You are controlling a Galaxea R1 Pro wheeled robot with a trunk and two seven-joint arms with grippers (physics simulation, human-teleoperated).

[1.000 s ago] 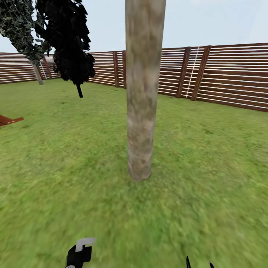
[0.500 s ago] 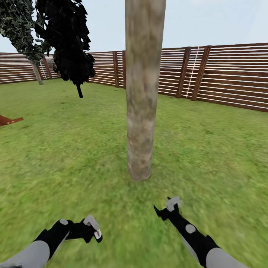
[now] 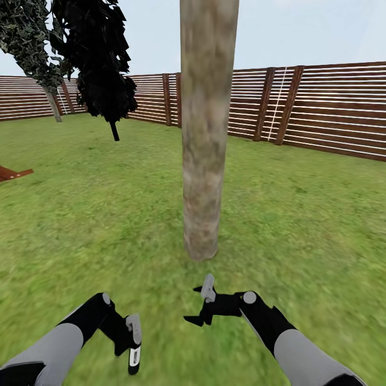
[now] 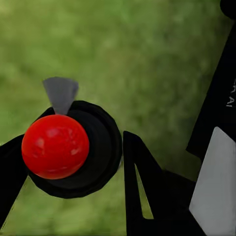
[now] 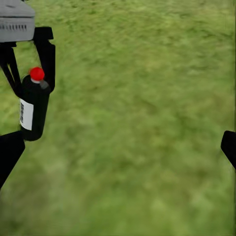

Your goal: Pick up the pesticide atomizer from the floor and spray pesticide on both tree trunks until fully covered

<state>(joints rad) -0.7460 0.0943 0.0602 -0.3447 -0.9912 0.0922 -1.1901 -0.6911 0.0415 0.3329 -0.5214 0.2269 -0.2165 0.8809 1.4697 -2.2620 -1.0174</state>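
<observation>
Left claw [image 3: 130, 343] grips the black spray bottle [image 3: 134, 355] – red cap [image 4: 55, 146] up; right claw [image 3: 201, 305] spread, released, trunk [image 3: 203, 161] at twelve o'clock on the lawn [image 3: 300, 225].

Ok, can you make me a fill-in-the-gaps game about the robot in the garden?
1. The atomizer has a ____ cap.
2. The hand holding it is the robot's ____ one.
3. Behind the tree trunk runs a wooden ____.
Missing words: red; left; fence.
</observation>
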